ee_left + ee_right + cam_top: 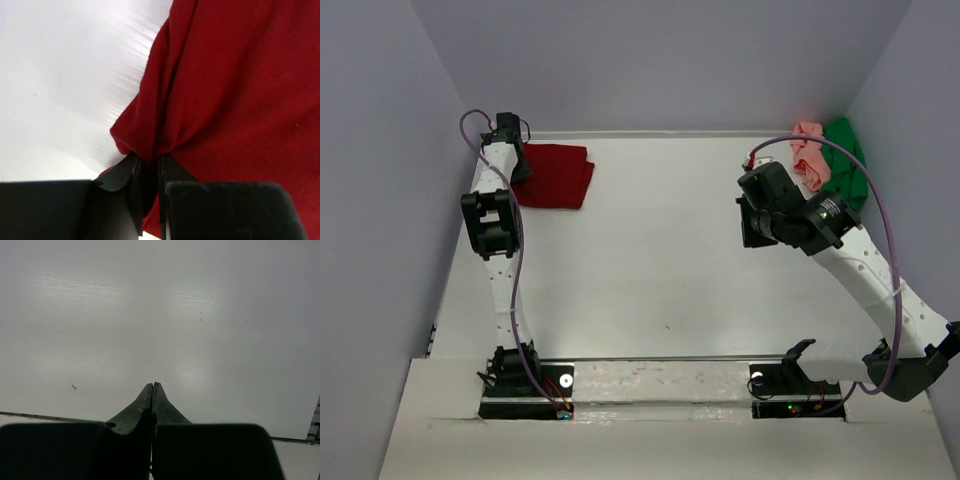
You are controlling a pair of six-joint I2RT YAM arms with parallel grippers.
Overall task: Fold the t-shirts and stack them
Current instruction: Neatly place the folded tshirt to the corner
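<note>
Left hand [149, 167] pinches a bunched edge of the red shirt [240, 90]; soft cloth, likely limp, best gripped at corners. Right hand [152, 390] closed, empty.

One red shirt [555, 176], one green shirt [847, 160], one pink shirt [809, 152], two arms [498, 228] [845, 255].

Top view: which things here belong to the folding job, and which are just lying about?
Job:
- dark red t-shirt, pinched at its edge by the left gripper
- pink t-shirt and green t-shirt, bunched in the far right corner
- right gripper, shut and empty

Not the job:
- white table
- purple cables on the arms
</note>
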